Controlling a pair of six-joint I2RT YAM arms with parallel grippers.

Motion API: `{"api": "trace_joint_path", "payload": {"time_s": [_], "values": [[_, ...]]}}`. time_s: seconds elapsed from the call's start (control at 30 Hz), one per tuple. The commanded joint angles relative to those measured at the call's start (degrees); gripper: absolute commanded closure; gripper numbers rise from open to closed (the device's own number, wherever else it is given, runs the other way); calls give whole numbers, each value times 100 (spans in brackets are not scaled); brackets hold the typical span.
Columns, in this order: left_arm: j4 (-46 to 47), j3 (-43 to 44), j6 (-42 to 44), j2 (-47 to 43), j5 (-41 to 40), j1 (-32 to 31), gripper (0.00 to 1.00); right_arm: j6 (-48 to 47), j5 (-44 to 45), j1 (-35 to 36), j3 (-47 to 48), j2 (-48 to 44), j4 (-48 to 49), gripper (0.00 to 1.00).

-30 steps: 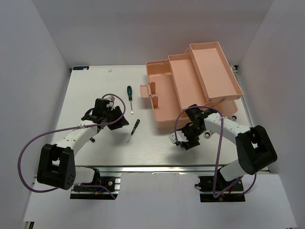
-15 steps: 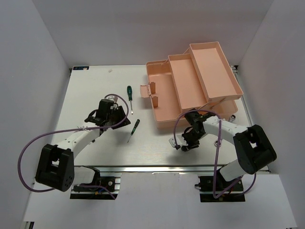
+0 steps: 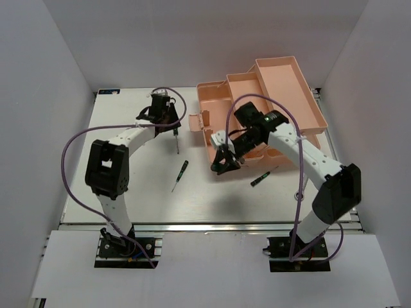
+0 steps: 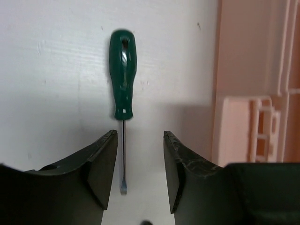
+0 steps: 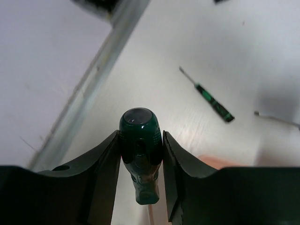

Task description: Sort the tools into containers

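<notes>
The salmon-pink toolbox (image 3: 257, 109) stands open at the back right, its trays stepped out. My left gripper (image 3: 170, 122) is open, low over a green-handled screwdriver (image 3: 177, 142) just left of the toolbox. In the left wrist view its handle (image 4: 123, 75) lies ahead and its shaft runs between my open fingers (image 4: 139, 164). My right gripper (image 3: 225, 163) is shut on a dark green screwdriver handle (image 5: 139, 122), held above the table at the toolbox's front. Two more screwdrivers lie on the table (image 3: 182, 173) (image 3: 263, 178). The wrench does not show clearly.
The toolbox's handle and latch part (image 3: 199, 120) juts out beside my left gripper and shows in the left wrist view (image 4: 253, 126). The table's aluminium front rail (image 5: 103, 70) and a loose screwdriver (image 5: 211, 101) lie below my right gripper. White walls enclose the table.
My left arm has swung far out to the screwdriver by the toolbox. My right gripper has risen from the table with a screwdriver and moved left, uncovering another screwdriver.
</notes>
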Motion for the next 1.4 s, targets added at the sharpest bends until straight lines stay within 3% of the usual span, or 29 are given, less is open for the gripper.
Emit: {"api": "trace_joint_path", "payload": {"time_s": [0.0, 0.07, 0.1, 0.13, 0.17, 0.2, 0.3, 0.33, 0.43, 0.6, 0.83, 0.93, 0.97, 1.07, 1.2, 1.23, 1.37], "values": [[-209, 606, 175, 403, -658, 0, 46, 1240, -1360, 9, 878, 487, -566, 100], [-130, 861, 280, 597, -843, 0, 46, 1891, -1781, 9, 1713, 785, -480, 100], [-52, 1018, 350, 877, -904, 0, 46, 3443, -1940, -43, 2316, 927, 278, 100], [-51, 1090, 394, 879, -931, 0, 46, 3459, -1959, -44, 2322, 945, 285, 100], [-42, 1177, 429, 984, -966, 0, 46, 4216, -1907, -79, 2339, 920, 1669, 100], [-51, 1265, 447, 1176, -1010, 0, 46, 6173, -1741, -209, 1930, 824, 2727, 100], [-95, 1564, 526, 1502, -1203, 0, 46, 8709, -766, -552, 804, 261, 6363, 100], [-95, 1608, 561, 1564, -1221, 0, 46, 9185, -268, -754, 897, 382, 6376, 100], [37, 1749, 684, 1740, -1186, 0, 46, 9363, 393, -1115, 1520, 943, 5816, 100], [-33, 2118, 851, 2039, -1291, 0, 46, 9603, 1142, -1625, 1294, 1200, 5998, 100], [-59, 2180, 931, 2242, -1344, 0, 49, 9392, 2225, -1608, 845, 1446, 6315, 100], [-86, 1962, 931, 2145, -1423, 0, 50, 9129, 2163, -1591, 846, 1499, 6113, 68], [-51, 1873, 931, 2101, -1458, 0, 51, 9084, 2119, -1582, 810, 1482, 6095, 53], [10, 1531, 948, 1943, -1520, -8, 53, 8891, 2014, -1591, 652, 1333, 6077, 38], [37, 1293, 939, 1829, -1511, 0, 54, 8663, 1803, -1608, 608, 991, 5858, 31], [28, 1275, 931, 1837, -1485, 0, 54, 8575, 1759, -1617, 617, 929, 5858, 23], [-208, 1336, 922, 1925, -1380, 0, 54, 8390, 1566, -1696, 626, 604, 5840, 11]]}}
